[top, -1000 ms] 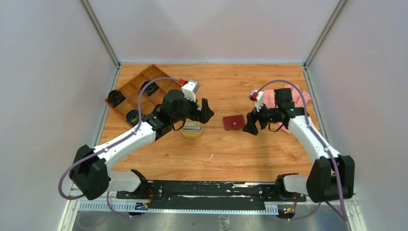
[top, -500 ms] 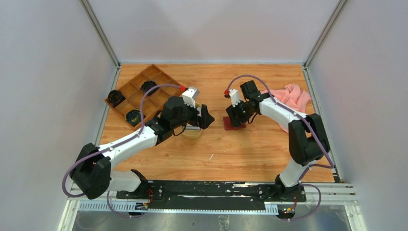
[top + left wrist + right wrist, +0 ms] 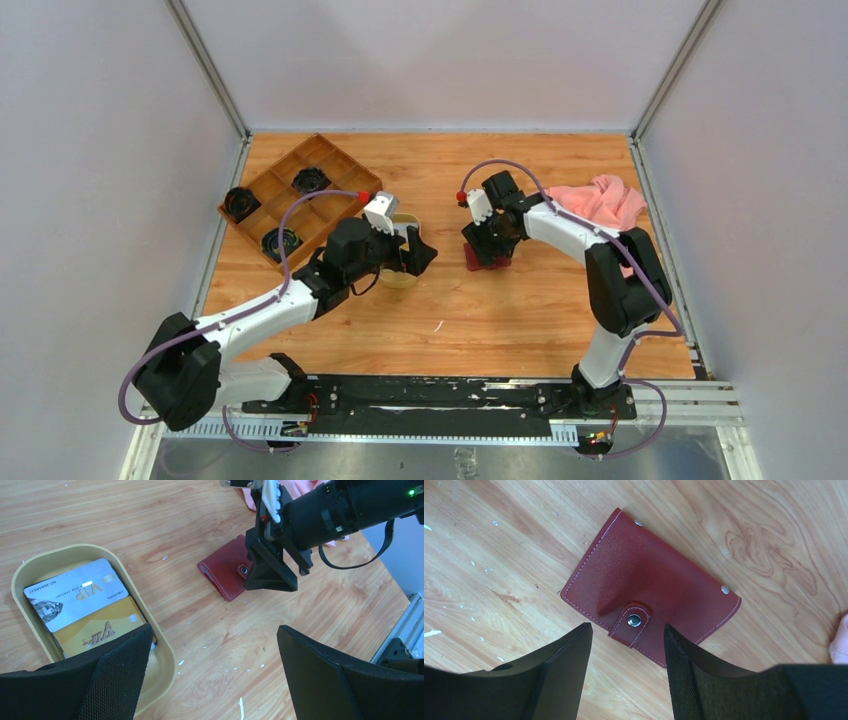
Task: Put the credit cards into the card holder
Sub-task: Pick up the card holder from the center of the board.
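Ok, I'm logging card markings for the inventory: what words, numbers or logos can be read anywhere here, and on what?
"VIP": silver-grey plastic card in the oval tan tray.
"NO 8888...": along the same card's edge; the later digits are too small to be sure of.
"VIP": gold plastic card partly under it.
Small word beside the silver-grey card's VIP: too blurred to read.
Dark red leather wallet: no text, only a metal snap.

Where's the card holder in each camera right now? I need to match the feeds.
Top external: card holder lies right of centre on the table, partly under the right hand.
Left wrist: card holder upper middle, closed, beside the right hand.
Right wrist: card holder fills the centre, snap tab between the open fingers of the right hand.
Shared landmark: the right hand, at the holder in every view.
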